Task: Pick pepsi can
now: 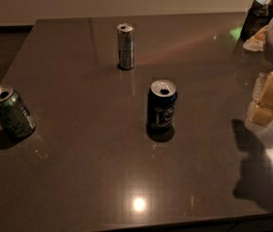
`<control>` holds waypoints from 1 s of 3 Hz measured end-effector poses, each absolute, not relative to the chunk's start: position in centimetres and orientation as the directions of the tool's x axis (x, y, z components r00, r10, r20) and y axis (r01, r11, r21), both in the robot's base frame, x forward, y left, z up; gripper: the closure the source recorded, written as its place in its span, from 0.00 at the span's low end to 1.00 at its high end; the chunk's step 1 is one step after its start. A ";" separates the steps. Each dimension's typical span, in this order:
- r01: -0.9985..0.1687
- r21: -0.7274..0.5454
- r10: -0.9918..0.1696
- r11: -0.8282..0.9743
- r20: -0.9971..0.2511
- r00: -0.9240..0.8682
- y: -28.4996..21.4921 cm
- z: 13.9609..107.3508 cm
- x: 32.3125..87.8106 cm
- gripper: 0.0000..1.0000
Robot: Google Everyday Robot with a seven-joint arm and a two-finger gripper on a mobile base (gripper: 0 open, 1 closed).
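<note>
The pepsi can (161, 107) stands upright near the middle of the dark table (93, 168). It is navy blue with a silver top and a pale logo patch. My gripper (267, 100) is at the right edge of the view, a cream-coloured piece hanging above the table, well to the right of the can and apart from it. It holds nothing that I can see.
A slim silver can (126, 46) stands upright behind the pepsi can. A green can (9, 112) stands at the left edge of the table. Dark bags and snack items (260, 23) sit at the far right corner. The table's front edge runs along the bottom.
</note>
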State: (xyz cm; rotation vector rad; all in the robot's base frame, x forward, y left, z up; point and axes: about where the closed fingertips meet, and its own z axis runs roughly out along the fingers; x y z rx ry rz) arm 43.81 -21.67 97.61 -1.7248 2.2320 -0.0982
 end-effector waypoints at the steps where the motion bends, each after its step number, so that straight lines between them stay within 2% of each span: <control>1: -0.931 -0.246 -0.953 0.270 -0.207 -0.221 -21.7 97.6 43.8 0.00; 3: -0.942 -0.217 -0.943 0.257 -0.271 -0.195 -20.0 96.4 45.0 0.00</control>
